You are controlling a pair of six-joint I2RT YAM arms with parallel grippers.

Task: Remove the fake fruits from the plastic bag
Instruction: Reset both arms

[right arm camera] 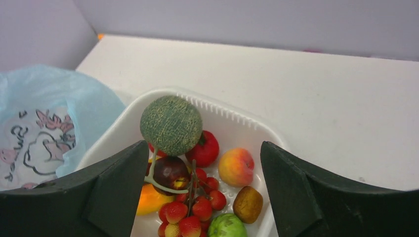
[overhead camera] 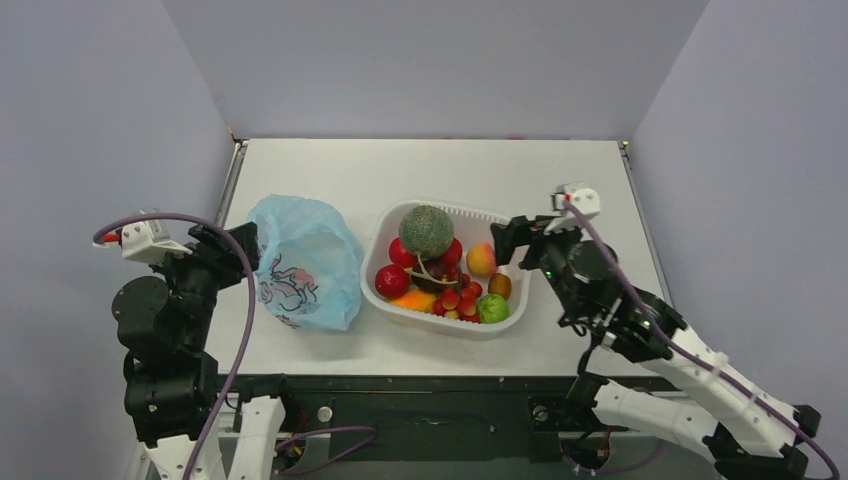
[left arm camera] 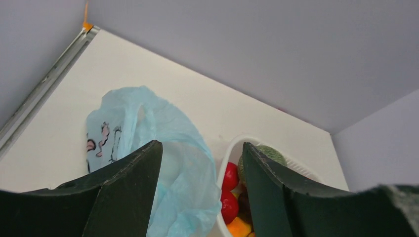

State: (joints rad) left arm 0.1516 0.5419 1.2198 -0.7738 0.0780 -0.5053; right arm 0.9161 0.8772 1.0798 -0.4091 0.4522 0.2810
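The light-blue plastic bag (overhead camera: 305,262) with its pink-and-dark cartoon print lies crumpled on the table, left of the white tub (overhead camera: 372,262). I cannot see inside the bag. The netted melon (overhead camera: 426,231), the peach (overhead camera: 481,259) and a red round fruit (overhead camera: 391,281) sit in the tub. My left gripper (overhead camera: 243,243) is open and empty high above the table. My right gripper (overhead camera: 507,238) is open and empty high above the table. The right wrist view shows the melon (right arm camera: 171,125), peach (right arm camera: 236,166) and red fruit (right arm camera: 207,148). The left wrist view shows the bag (left arm camera: 168,148).
The tub also holds a red grape bunch (right arm camera: 197,205), a brown kiwi (right arm camera: 248,203), a green fruit (right arm camera: 226,226), a dark plum (right arm camera: 168,173) and an orange piece (right arm camera: 150,197). Grey walls enclose the table on three sides.
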